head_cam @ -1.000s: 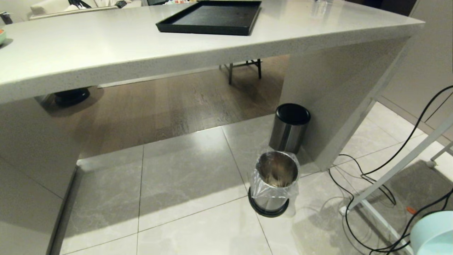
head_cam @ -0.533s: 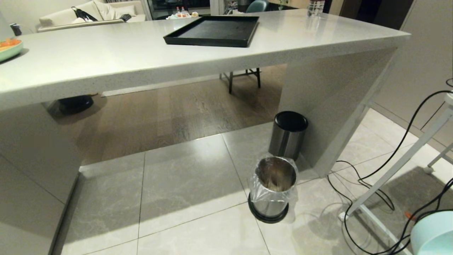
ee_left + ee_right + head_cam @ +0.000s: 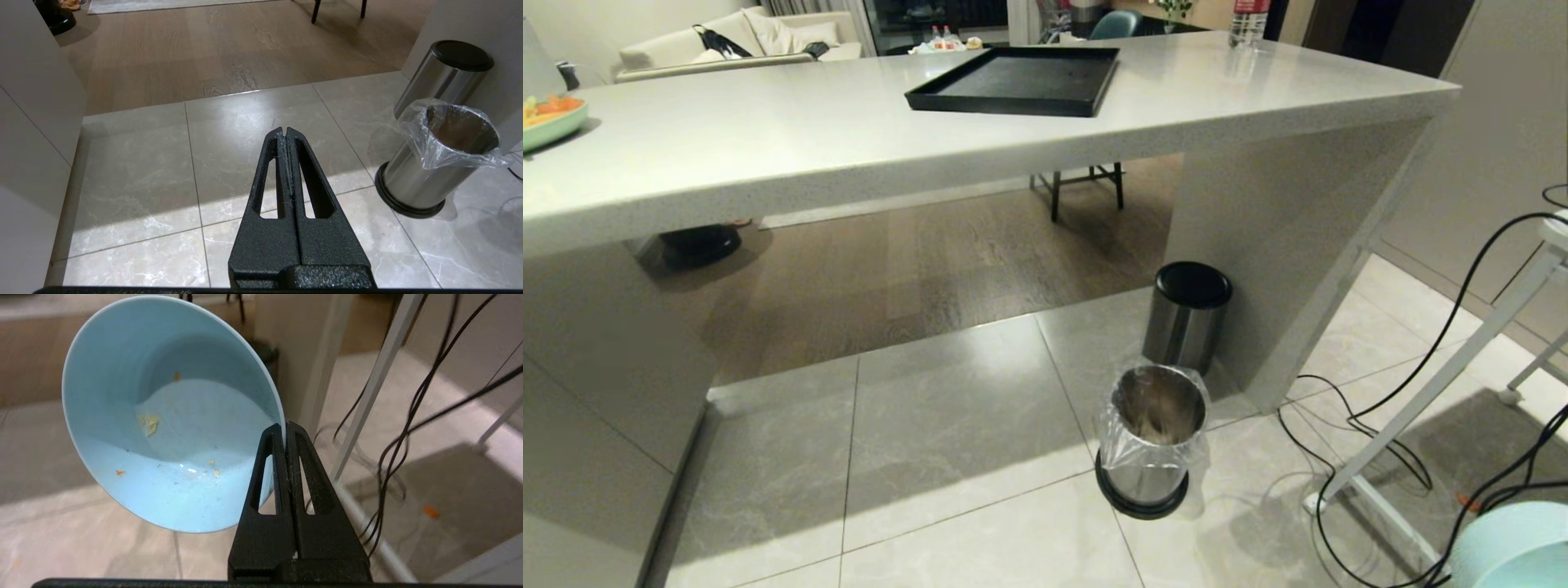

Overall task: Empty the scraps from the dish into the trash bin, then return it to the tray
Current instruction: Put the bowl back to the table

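Dumping looks done: bowl [image 3: 171, 416] holds only a few crumbs, so the step now is carrying it up to the tray [image 3: 1021, 82] on the desk [image 3: 768, 155]. Keep it level and clear the desk edge before lowering flat inside the rim. Right end effector [image 3: 284, 430] is clamped shut on the bowl's rim, low at the robot's right, well apart from the trash bin [image 3: 1152, 445]. Left end effector [image 3: 284, 132] is closed, empty, parked above the floor [image 3: 163, 163].
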Available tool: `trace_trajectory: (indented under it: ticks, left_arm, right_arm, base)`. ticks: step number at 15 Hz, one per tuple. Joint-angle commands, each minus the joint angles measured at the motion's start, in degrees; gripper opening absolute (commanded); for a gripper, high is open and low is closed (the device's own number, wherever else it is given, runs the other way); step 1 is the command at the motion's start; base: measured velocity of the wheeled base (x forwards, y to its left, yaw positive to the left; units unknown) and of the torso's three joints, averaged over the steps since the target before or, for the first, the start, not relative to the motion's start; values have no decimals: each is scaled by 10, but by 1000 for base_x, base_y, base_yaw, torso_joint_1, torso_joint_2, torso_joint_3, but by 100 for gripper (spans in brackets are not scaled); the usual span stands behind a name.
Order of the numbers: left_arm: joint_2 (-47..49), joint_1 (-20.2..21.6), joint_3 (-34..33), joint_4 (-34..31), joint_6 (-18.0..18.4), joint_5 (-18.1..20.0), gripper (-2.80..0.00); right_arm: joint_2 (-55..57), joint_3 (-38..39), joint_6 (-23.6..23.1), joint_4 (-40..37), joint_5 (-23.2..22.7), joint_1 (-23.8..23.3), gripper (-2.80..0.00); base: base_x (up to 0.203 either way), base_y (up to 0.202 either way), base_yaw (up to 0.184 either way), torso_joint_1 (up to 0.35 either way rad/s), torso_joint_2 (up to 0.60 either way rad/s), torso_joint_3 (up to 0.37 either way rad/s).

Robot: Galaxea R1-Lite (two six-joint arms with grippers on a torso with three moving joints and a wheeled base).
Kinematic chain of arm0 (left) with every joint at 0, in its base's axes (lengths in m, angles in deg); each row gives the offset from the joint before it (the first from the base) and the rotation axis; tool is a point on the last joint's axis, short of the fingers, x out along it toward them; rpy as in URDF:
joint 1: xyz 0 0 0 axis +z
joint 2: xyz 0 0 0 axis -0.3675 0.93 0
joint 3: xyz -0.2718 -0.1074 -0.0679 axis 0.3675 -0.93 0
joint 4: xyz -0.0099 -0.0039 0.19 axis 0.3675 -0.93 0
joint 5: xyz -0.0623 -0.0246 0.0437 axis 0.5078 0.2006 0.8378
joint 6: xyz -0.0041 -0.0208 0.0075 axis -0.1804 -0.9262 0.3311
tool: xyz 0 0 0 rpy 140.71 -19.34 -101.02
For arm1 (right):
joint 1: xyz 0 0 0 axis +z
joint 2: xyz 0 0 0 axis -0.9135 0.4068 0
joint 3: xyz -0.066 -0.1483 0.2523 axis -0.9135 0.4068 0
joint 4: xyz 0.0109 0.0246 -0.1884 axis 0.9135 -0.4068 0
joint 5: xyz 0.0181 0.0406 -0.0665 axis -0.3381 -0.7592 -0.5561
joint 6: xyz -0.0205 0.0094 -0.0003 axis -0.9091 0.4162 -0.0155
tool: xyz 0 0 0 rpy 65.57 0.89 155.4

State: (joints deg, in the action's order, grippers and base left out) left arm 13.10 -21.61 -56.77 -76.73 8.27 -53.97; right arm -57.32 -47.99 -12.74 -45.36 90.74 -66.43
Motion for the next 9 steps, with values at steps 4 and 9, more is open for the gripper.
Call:
trace_trajectory:
  ticks: [4, 9]
  left_arm:
    - [1, 0, 0, 0, 0, 0, -280]
    - [1, 0, 0, 0, 0, 0, -280]
  right_arm:
    - [1, 0, 46, -4, -1, 0, -280]
    - [1, 0, 50, -4, -1, 0, -280]
  base:
    - [0, 0, 0, 0, 0, 0]
    - [0, 0, 0, 0, 0, 0]
